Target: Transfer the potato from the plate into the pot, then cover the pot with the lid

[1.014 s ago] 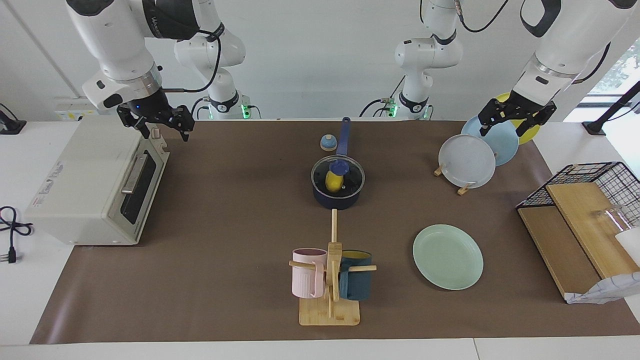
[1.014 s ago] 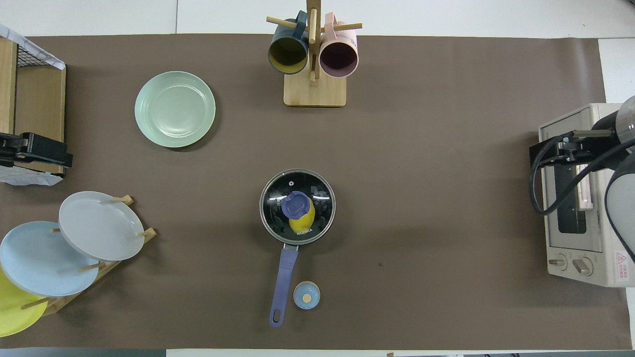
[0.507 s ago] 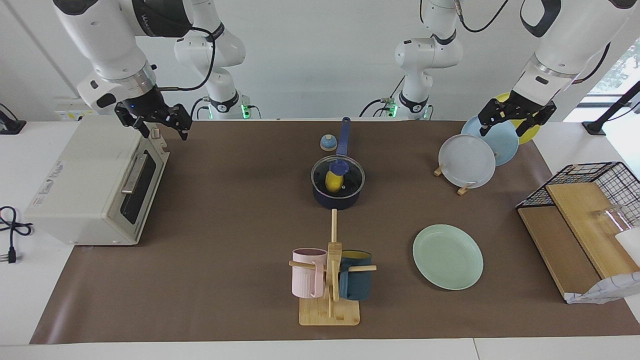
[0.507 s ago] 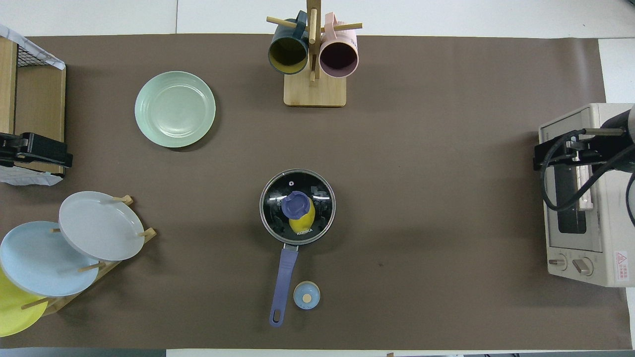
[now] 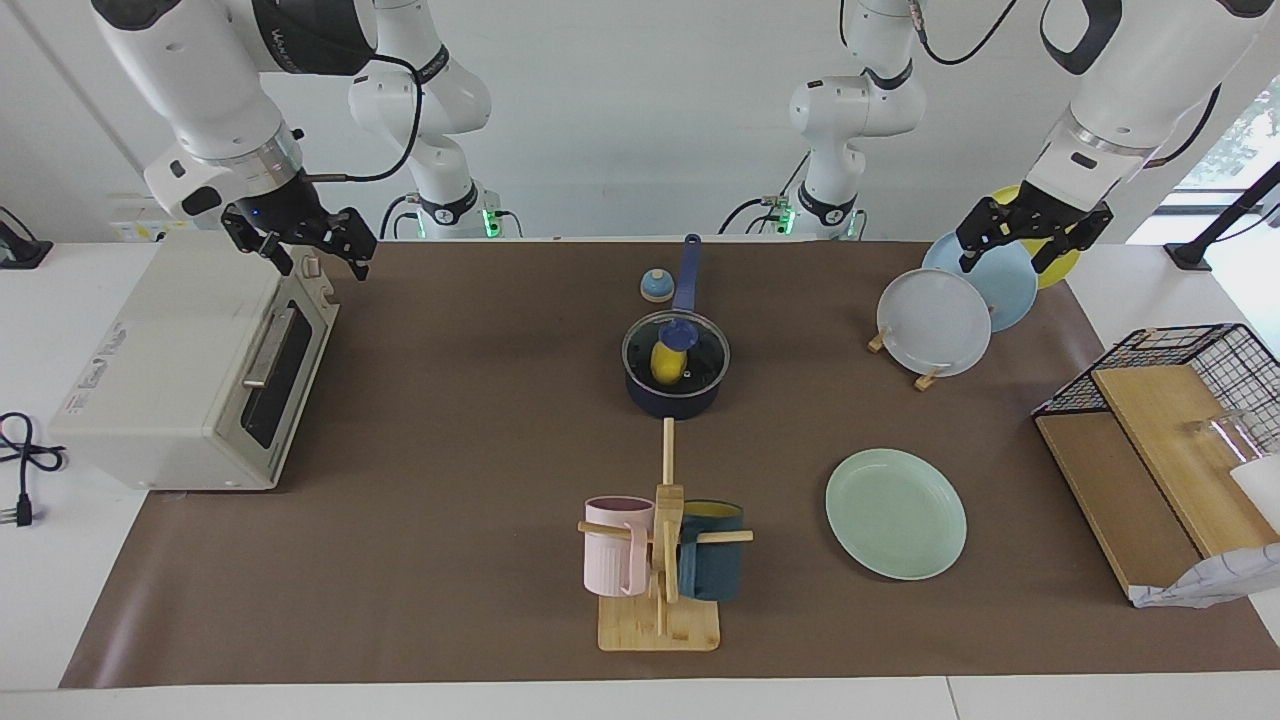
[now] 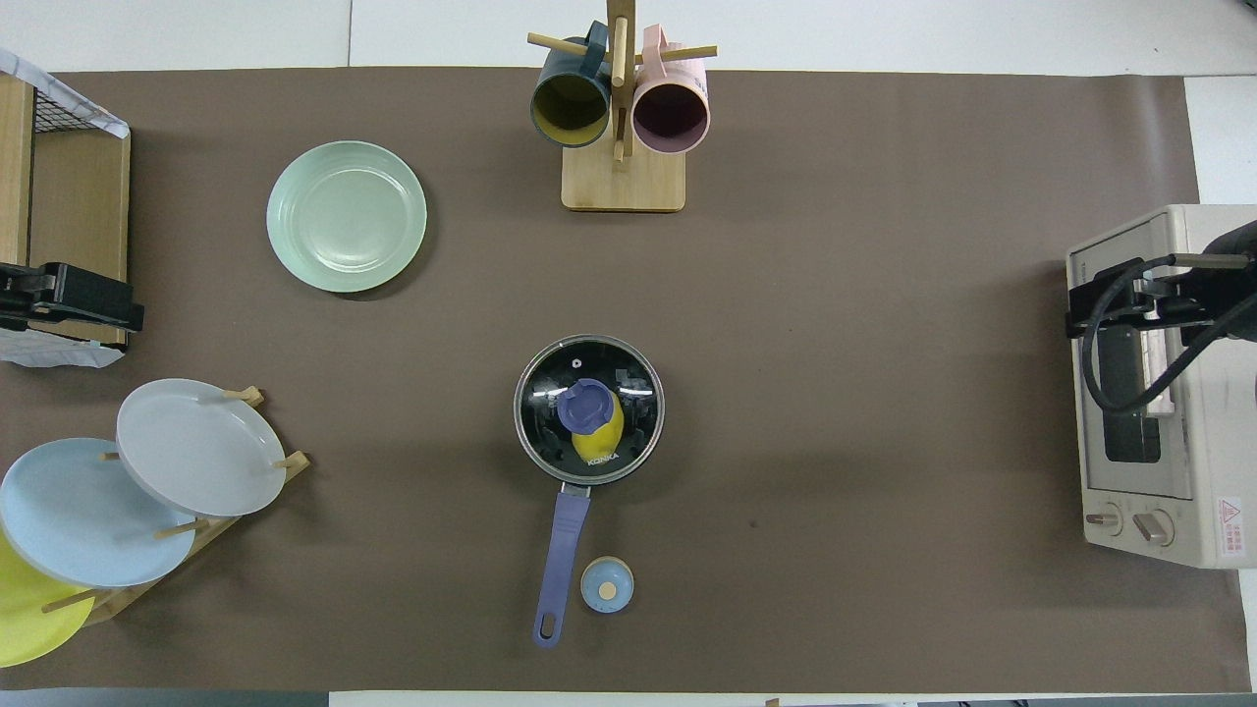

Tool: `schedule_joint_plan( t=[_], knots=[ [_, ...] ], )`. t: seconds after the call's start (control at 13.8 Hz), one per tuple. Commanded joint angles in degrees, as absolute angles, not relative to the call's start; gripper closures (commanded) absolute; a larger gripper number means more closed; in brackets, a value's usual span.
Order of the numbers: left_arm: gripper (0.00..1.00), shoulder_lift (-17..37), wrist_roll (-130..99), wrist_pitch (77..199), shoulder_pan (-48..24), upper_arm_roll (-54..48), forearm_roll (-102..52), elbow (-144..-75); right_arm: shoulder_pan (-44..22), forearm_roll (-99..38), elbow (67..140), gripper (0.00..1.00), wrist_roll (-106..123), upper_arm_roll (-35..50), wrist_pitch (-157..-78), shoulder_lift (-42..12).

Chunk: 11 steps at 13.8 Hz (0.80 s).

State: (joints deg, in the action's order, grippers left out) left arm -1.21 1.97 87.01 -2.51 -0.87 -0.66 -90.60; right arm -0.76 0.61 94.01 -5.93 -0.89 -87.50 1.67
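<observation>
Brown-covered table (image 5: 450, 420) carries pot (image 5: 672, 398), plate (image 5: 896, 513), toaster oven (image 5: 170, 370).

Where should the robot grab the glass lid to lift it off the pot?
Probably by the blue knob in the middle of the lid, coming straight down from above. The lid lies flat on the pot, its knob sticks up, and its glass is too broad and smooth to pinch.

Both arms: glossy white rounded shells, dark grey/black bands at the joints, silver metal ring at each wrist just above the jaws. Black grippers, skeletal linkage fingers: right gripper (image 5: 313, 255), left gripper (image 5: 1033, 240). Small blue light on the right gripper body above the jaws. Black cables loop loose along forearms and wrists. Green lights glow at both bases. Dark lettering on right arm's upper band, unreadable.
</observation>
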Motion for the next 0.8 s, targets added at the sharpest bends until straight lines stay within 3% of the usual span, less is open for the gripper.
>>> schedule_joint_plan(
  t=[0.0,0.72],
  knots=[
    [0.0,-2.0,1.9,86.3,-2.8,-0.6,0.6,-90.9,0.8,0.3,95.6,0.0,-3.3,-0.7,-88.2,3.1],
    [0.0,-2.0,1.9,86.3,-2.8,-0.6,0.6,-90.9,0.4,0.3,95.5,0.0,-2.3,-0.7,-88.3,3.1]
  ],
)
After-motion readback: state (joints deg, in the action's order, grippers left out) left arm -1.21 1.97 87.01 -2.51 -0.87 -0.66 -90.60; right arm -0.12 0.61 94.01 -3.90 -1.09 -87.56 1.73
